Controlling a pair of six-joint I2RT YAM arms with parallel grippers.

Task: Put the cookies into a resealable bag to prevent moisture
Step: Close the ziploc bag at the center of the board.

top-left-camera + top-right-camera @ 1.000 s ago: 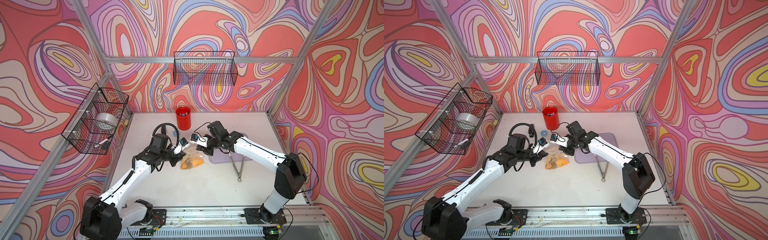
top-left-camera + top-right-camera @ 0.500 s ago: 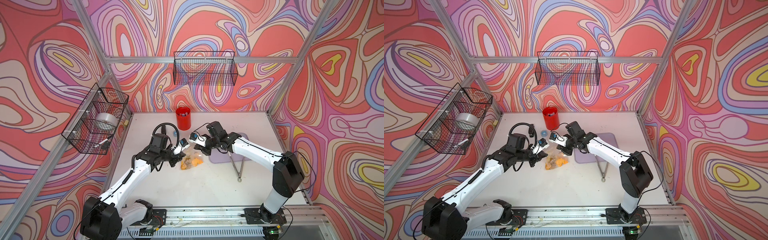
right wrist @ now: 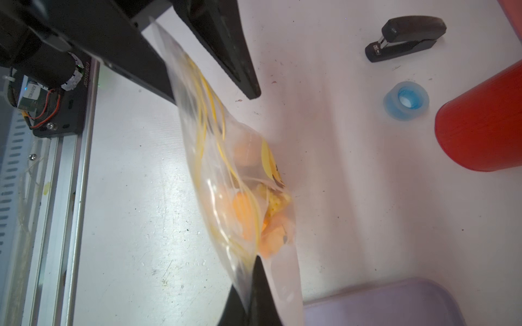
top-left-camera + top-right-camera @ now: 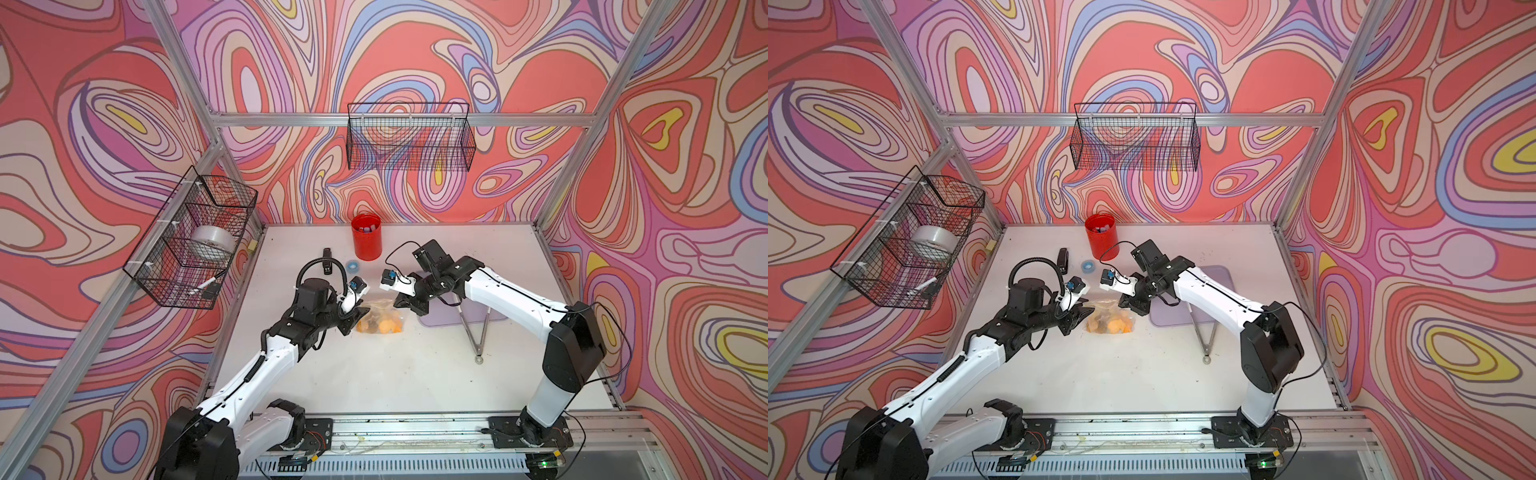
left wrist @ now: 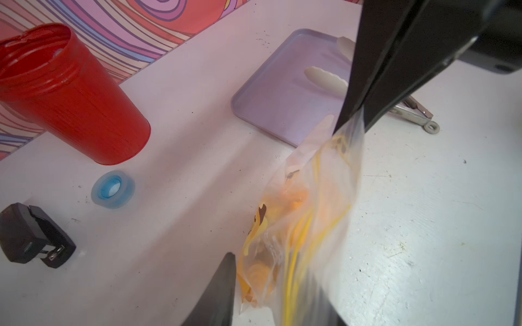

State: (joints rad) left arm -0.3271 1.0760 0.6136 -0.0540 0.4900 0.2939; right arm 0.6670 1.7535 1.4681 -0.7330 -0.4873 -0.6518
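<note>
The resealable bag (image 4: pixel 380 320), clear plastic with a yellow print, hangs stretched just above the table between my two arms, visible in both top views. The cookies (image 3: pixel 245 214), orange and yellow, lie bunched inside it. My right gripper (image 3: pixel 254 282) is shut on one edge of the bag (image 5: pixel 310 197). My left gripper (image 5: pixel 276 282) is open, its two fingers standing apart on either side of the bag's other end. One left finger (image 3: pixel 226 56) is clear of the plastic, while the other lies right against it.
A lilac tray (image 4: pixel 494 313) lies to the right of the bag with metal tongs (image 4: pixel 478 336) resting across it. A red cup (image 4: pixel 366 243), a blue tape roll (image 4: pixel 353 264) and a black stapler (image 4: pixel 328 262) stand behind the bag. Wire baskets hang on the walls.
My left gripper's jaws have parted and let go of the bag's end. The right gripper keeps its hold, and the bag has barely moved.
</note>
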